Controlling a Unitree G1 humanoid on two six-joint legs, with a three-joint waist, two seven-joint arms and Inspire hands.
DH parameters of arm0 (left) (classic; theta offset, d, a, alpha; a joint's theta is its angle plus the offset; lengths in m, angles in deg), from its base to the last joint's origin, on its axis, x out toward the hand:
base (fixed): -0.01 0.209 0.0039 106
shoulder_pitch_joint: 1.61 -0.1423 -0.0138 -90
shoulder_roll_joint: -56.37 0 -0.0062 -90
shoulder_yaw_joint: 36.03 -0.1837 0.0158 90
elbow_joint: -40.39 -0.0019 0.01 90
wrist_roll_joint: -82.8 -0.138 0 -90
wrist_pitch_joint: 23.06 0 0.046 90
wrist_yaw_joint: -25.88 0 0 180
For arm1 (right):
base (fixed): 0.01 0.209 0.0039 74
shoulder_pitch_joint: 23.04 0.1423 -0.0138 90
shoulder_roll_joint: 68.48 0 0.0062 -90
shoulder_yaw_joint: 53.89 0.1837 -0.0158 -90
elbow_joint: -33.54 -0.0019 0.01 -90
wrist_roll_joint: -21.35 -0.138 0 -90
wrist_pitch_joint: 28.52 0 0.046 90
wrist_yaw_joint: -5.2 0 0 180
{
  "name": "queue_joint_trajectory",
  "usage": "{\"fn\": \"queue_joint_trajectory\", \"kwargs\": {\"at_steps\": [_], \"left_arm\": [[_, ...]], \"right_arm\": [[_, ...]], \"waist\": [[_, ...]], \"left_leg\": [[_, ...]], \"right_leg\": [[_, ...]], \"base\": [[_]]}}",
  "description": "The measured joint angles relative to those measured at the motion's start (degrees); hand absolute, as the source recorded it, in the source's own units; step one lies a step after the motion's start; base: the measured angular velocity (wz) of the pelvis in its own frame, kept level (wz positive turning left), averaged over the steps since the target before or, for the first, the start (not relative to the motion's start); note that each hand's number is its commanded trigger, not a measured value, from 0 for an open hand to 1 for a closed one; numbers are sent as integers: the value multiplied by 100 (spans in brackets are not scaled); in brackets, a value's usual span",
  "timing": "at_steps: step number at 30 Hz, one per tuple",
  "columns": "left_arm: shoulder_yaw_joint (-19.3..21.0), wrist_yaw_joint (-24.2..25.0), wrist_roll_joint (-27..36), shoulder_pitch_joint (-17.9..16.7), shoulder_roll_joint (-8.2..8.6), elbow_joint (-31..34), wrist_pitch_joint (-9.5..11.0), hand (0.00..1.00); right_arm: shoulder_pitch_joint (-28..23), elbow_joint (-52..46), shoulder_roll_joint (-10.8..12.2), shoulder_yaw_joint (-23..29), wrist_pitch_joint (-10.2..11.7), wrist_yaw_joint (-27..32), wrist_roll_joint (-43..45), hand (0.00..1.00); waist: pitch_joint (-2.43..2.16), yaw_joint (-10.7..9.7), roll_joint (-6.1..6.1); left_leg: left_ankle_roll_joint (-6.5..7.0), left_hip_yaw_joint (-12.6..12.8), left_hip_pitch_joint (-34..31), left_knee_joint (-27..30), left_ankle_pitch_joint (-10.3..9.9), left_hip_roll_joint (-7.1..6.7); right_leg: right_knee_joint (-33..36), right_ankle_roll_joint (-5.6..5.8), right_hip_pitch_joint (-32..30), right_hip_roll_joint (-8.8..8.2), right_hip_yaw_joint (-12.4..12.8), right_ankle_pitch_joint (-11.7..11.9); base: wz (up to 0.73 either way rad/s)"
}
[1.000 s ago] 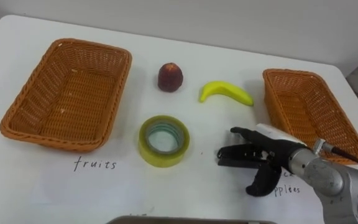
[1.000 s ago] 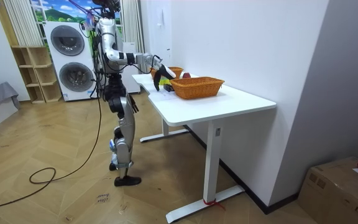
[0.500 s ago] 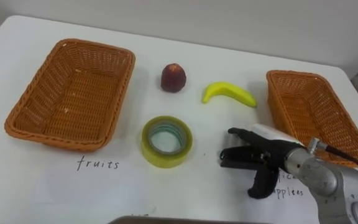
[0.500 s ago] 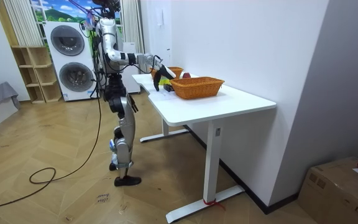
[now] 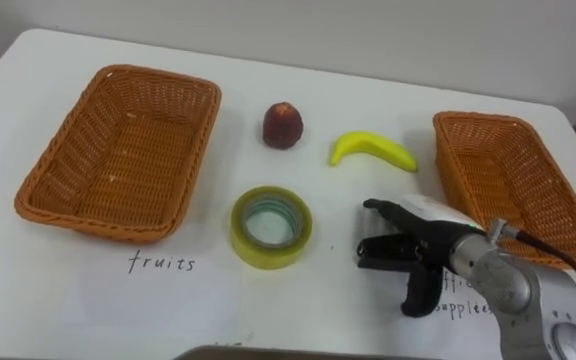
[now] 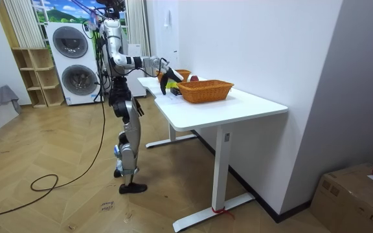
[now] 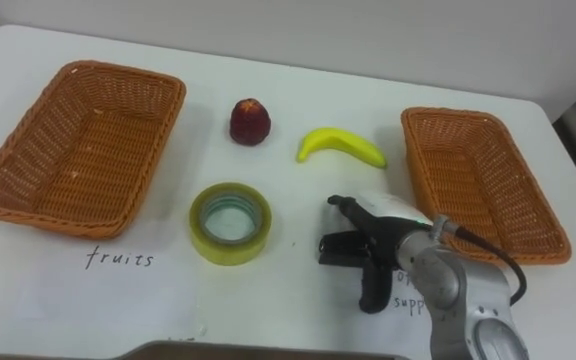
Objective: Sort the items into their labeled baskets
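Banana [image 5: 372, 150] and red fruit [image 5: 282, 125] are seen lying on the white table [image 5: 48, 300], in the gap between the two wicker baskets, and neither has been placed in a basket. The banana's long axis is set across the view, from the robot's left to its right. Its arch is turned toward the far edge, and both ends are bent back toward the robot. One tip is directed at the right basket [image 5: 508, 180], near its corner but apart from it; the other is turned toward the red fruit, which sits just to the left, apart from the banana. Which end carries the stem cannot be told. A yellow tape roll [image 5: 271, 255] is laid flat, its hole facing up, nearer the robot than the fruit and just beside the near right corner of the left basket [image 5: 118, 150]. Nothing is held in either basket. The right hand [image 5: 430, 243] is reached in from the lower right, between the tape roll and the right basket and on the near side of the banana. Its fingers are spread wide open, with a black stapler between them, and aimed toward the tape roll, the thumb is hung down toward the robot, and nothing is grasped. In the room view the robot is shown standing upright at the table's long side, with that arm stretched over the tabletop.
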Motion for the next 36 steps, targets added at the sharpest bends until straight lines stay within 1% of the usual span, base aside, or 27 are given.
{"fn": "queue_joint_trajectory", "kwargs": {"at_steps": [7,11,14,19,20,21,22,26,27,29,33,36], "left_arm": [[-27,10,-14,-3,2,0,0,0],[-45,19,-34,-8,10,7,-1,0],[-69,23,-31,-5,6,29,-3,0],[-67,21,-15,-2,-5,29,-7,0],[-68,21,-14,1,-5,29,-9,0],[-69,21,-12,2,-5,29,-10,0],[-69,21,-11,2,-5,29,-14,0],[-65,21,-19,3,-12,31,-36,0],[-65,21,-16,8,-11,31,-38,0],[-67,25,-7,30,-10,31,-38,0],[-82,26,-6,55,-9,31,-39,0],[-82,25,-6,45,-9,31,-41,0]], "right_arm": [[16,28,-1,-98,1,4,109,0],[30,72,-3,-99,2,2,115,0],[100,185,-21,-100,6,7,-5,0],[188,342,-96,-106,3,5,-203,0],[188,347,-139,-109,2,5,-246,44],[188,349,-157,-109,2,5,-258,74],[188,349,-169,-109,1,4,-280,100],[192,365,-220,-180,-1,-31,-315,100],[193,375,-243,-205,-1,40,-323,100],[239,454,-245,-232,-4,249,-302,100],[290,516,-245,-249,-117,439,-304,100],[313,529,-252,-266,-123,488,-303,100]], "waist": [[0,6,20],[-13,10,51],[-14,9,50],[-34,5,20],[-36,5,19],[-36,5,18],[-37,5,17],[-52,35,-6],[-57,39,-14],[-57,61,-15],[-57,142,-16],[-57,153,-18]], "left_leg": [[0,-8,35,27,0,1],[-4,-7,58,-24,2,1],[-5,-12,57,-19,3,2],[-5,-22,69,-2,3,-1],[-4,-23,69,-7,3,-1],[-4,-23,69,-8,3,-2],[-4,-23,69,-12,3,-1],[-5,-21,81,-25,4,3],[-5,-22,92,-19,4,3],[-5,-23,94,-23,4,-3],[-5,-32,89,-34,3,0],[-6,-40,87,-36,2,3]], "right_leg": [[-4,-2,55,-2,1,2],[4,-6,68,4,17,4],[5,-8,64,4,14,5],[3,-8,73,4,8,5],[2,-8,73,3,8,5],[2,-8,73,3,7,5],[2,-8,71,4,7,5],[-4,-8,82,13,15,5],[-7,-8,101,13,14,5],[-19,-7,112,8,13,6],[-92,-5,143,16,8,16],[-96,-5,143,23,2,17]], "base": [[0],[0],[0],[0],[0],[0],[0],[0],[0],[0],[0],[0]]}}
